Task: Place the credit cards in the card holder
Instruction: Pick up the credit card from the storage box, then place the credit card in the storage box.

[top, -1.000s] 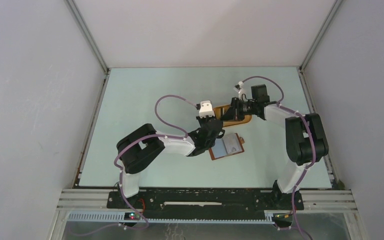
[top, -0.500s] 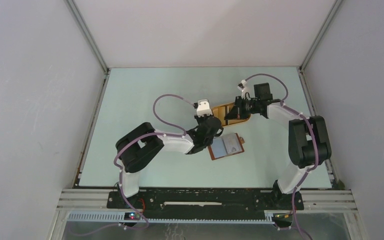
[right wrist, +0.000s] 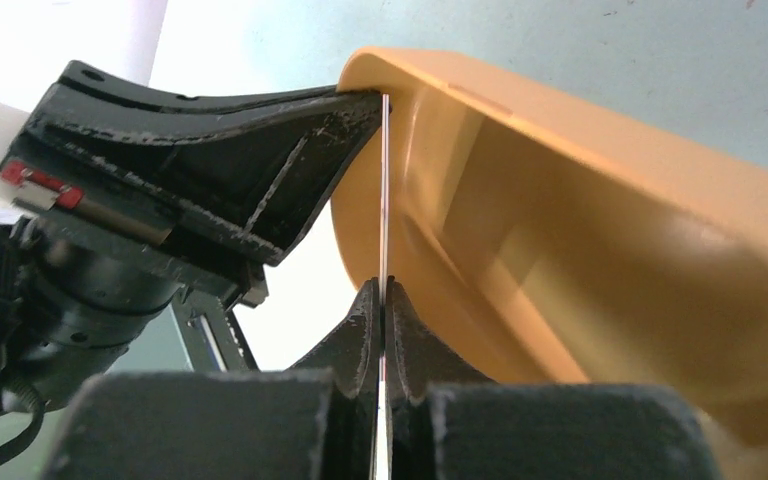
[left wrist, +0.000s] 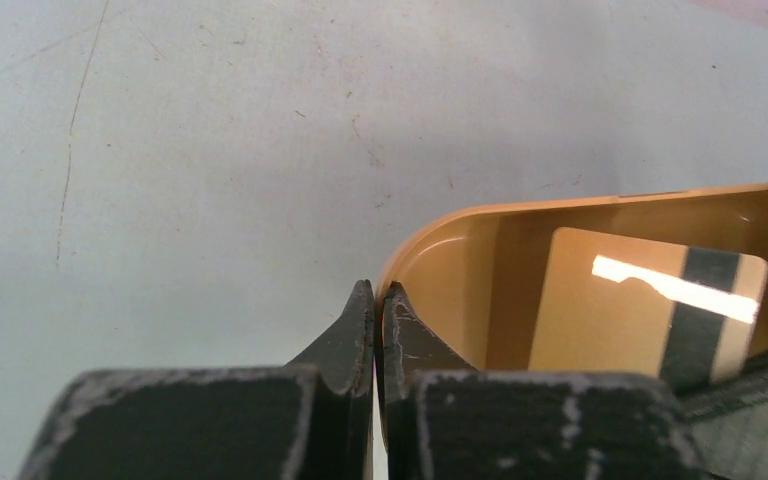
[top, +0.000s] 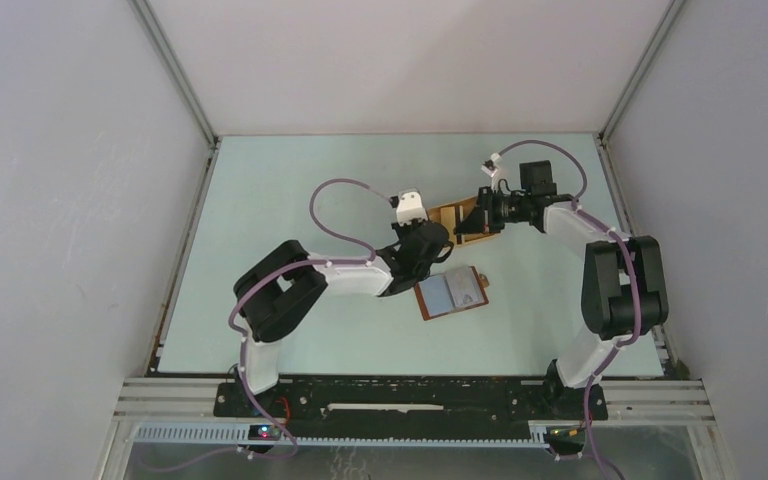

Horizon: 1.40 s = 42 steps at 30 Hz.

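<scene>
Black fingertips of the right gripper (right wrist: 384,300) pinch a striped credit card (left wrist: 650,310) edge-on inside the orange tray (right wrist: 600,200). The left gripper (left wrist: 378,300) has its fingers pressed together, tips at the tray rim (probably bracing it). The card holder (top: 452,293) lies open just nearside. Lift the card clear of the wall before swinging it over.

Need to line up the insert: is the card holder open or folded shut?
Open: the card holder lies spread flat on the table, pale inner side up.
</scene>
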Motion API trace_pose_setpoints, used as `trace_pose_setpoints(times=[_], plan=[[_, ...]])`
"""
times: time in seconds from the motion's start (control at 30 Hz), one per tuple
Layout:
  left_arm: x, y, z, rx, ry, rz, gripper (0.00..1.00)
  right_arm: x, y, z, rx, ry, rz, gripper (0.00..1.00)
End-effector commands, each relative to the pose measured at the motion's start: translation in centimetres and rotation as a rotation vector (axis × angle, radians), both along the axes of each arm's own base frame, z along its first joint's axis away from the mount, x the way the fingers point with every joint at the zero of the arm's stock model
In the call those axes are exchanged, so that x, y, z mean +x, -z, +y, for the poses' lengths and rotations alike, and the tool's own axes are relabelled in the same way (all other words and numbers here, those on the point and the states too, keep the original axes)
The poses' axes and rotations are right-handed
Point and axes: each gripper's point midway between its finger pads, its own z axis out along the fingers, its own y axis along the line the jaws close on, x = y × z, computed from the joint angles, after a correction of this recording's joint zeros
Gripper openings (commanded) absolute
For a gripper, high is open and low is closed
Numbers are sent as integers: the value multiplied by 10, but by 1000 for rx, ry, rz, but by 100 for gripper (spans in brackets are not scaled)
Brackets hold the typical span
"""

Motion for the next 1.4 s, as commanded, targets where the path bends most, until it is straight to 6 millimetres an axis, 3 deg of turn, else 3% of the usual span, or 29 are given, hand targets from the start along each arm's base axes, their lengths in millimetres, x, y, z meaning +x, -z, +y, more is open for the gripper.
trace_pose_setpoints(times=[0.0, 0.3, 0.4, 0.6, 0.73, 0.83, 0.87, 0.97, 1.07, 1.13, 1.2, 1.37], plan=[[20, -26, 3, -37, -74, -44, 0, 1, -26, 0, 60, -44, -55, 0], [28, -19, -1, 33, -71, -12, 0, 5, -33, -1, 45, -62, -94, 0], [30, -15, 1, 44, -66, 5, 7, 9, -31, -6, 21, -38, -82, 0], [29, -15, 6, 17, -25, 34, 30, 19, -15, -9, -8, -41, -48, 0], [29, -10, 12, -1, -1, 69, 32, 23, -10, -9, -7, -38, -27, 0], [24, -23, 25, 2, 11, 63, 33, 26, -8, -7, 5, -49, -8, 0], [23, -31, 30, 3, 27, 57, 38, 26, -9, -7, 9, -54, -6, 0], [19, -57, 26, -54, 224, 43, 56, 27, -14, -3, 42, -93, -8, 0], [4, -53, -1, -223, 628, 104, 64, 23, -17, 1, 76, -151, -9, 0], [-4, -56, -5, -373, 797, 71, 74, 20, -19, 2, 92, -184, -15, 0], [-5, -64, -1, -516, 881, 20, 93, 19, -20, 2, 98, -203, -18, 0], [-2, -67, -7, -639, 972, -19, 100, 22, -15, 3, 102, -223, -8, 0]])
